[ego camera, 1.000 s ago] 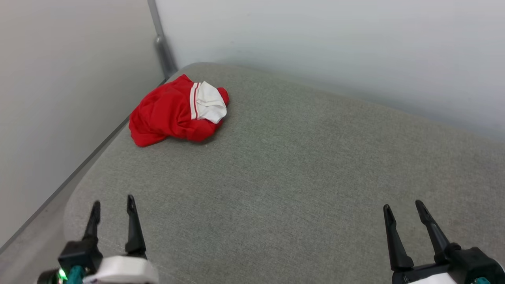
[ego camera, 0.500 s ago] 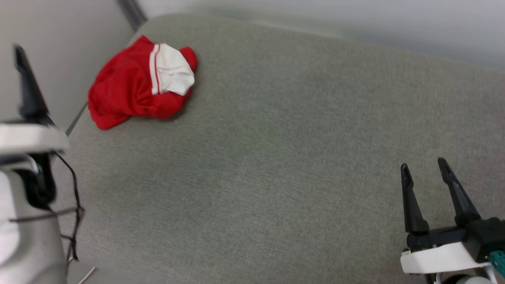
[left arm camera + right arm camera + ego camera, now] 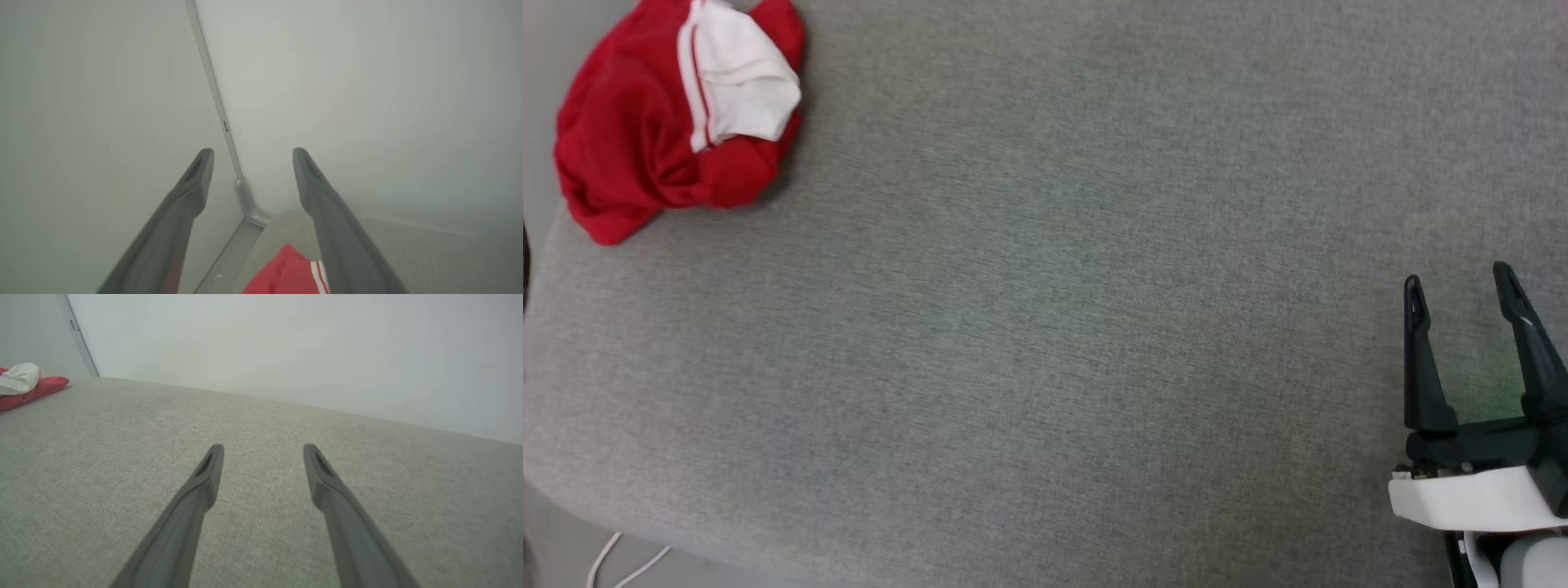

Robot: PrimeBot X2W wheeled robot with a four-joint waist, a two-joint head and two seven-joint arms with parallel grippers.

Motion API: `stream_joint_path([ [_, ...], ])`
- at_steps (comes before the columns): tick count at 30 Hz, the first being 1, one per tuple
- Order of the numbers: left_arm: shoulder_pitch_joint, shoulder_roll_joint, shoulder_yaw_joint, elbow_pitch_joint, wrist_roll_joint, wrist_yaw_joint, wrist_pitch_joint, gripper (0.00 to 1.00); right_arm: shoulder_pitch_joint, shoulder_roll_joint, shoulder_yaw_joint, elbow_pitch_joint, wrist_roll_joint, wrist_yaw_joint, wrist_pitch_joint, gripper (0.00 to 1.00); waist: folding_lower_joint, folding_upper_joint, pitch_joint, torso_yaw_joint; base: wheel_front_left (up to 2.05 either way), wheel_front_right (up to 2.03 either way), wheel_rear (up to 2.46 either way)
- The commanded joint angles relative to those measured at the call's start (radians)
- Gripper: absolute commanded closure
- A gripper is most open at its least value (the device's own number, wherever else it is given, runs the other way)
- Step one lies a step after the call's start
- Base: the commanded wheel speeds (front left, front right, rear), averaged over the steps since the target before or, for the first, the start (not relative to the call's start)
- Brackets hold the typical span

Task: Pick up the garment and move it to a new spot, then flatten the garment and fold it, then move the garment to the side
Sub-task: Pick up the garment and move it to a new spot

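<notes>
Your right jaws are wide open with nothing between them, low over the grey padded surface (image 3: 1045, 327). The garment (image 3: 662, 122) is a crumpled red heap with a white sleeve and striped trim on top. It sits well apart from those jaws, far ahead and off to their left, near the surface's edge. Your left jaws are open too and hold nothing. They point at the wall (image 3: 367, 102) and its corner strip (image 3: 212, 94). The garment shows below them, between the two fingers and closer to the right one. It's not touching.
</notes>
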Motion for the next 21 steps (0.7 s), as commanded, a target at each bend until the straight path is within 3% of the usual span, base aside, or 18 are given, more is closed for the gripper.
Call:
stream_joint_path([
  [1, -0.038, 0.02, -0.04, 0.021, -0.046, -0.002, 0.054, 0.0, -0.019, -0.001, 0.0, -0.014, -0.007, -0.001, -0.002, 0.0, -0.0003, 0.0, 0.039, -0.03, 0.0, 0.0, 0.0],
  [7, -0.103, 0.137, -0.233, 0.08, -0.279, -0.002, 0.352, 0.0, -0.038, -0.01, -0.003, -0.059, -0.022, -0.001, -0.002, 0.0, -0.0003, 0.0, 0.099, -0.056, 0.0, 0.0, 0.0],
  [12, -0.088, 0.196, -0.368, 0.08, -0.485, -0.002, 0.602, 0.0, -0.051, -0.018, 0.001, -0.09, -0.029, -0.001, -0.002, 0.0, -0.0003, 0.0, 0.138, -0.067, 0.0, 0.0, 0.0],
  [17, -0.049, 0.233, -0.452, 0.074, -0.637, -0.002, 0.762, 0.0, -0.063, -0.027, 0.007, -0.112, -0.037, -0.001, -0.002, 0.0, -0.0003, 0.0, 0.171, -0.076, 0.0, 0.0, 0.0],
  [21, -0.023, 0.246, -0.514, 0.09, -0.689, -0.002, 0.828, 0.0, -0.069, -0.032, 0.008, -0.124, -0.041, -0.001, -0.002, 0.0, -0.0003, 0.0, 0.19, -0.085, 0.0, 0.0, 0.0],
])
